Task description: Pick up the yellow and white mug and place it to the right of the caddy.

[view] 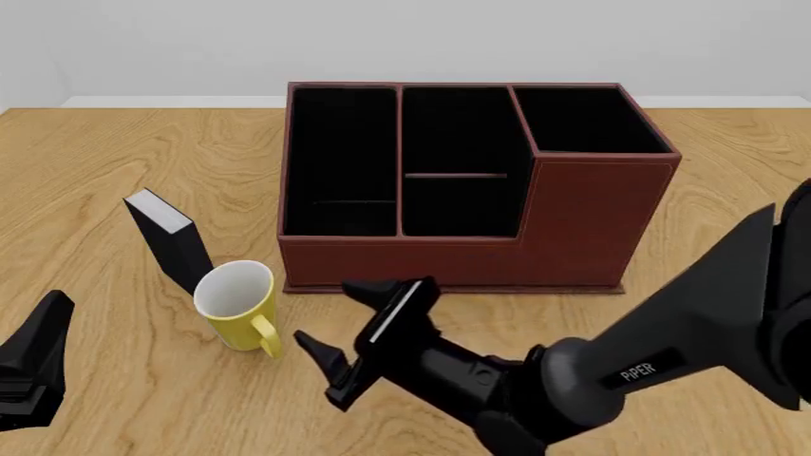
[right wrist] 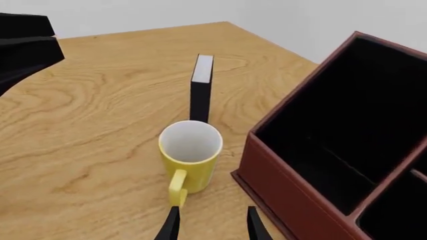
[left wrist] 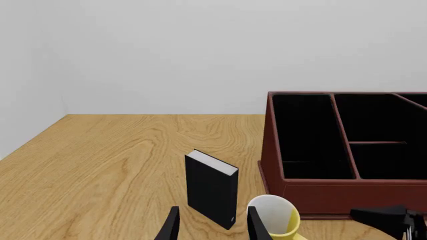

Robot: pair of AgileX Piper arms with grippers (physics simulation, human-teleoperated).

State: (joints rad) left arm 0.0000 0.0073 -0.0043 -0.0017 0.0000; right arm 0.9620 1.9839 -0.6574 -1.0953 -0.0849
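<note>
The yellow and white mug (view: pixel 238 304) stands upright on the table, left of the caddy's front left corner, its handle toward me. The dark red-brown caddy (view: pixel 595 218) stands at the table's middle. My right gripper (view: pixel 322 312) is open and empty, just right of the mug's handle and a little above the table. In the right wrist view the mug (right wrist: pixel 191 160) sits right ahead of the open right gripper (right wrist: pixel 212 222), beside the caddy (right wrist: pixel 300 195). My left gripper (view: pixel 38 351) is open and empty at the near left. The left wrist view (left wrist: pixel 213 222) shows the mug (left wrist: pixel 277 217) and the caddy (left wrist: pixel 333 192).
A small black book with white page edges stands upright just behind and left of the mug; it also shows in the left wrist view (left wrist: pixel 212 187) and the right wrist view (right wrist: pixel 200 90). The wooden table (view: pixel 127 161) ends at a white wall behind the caddy.
</note>
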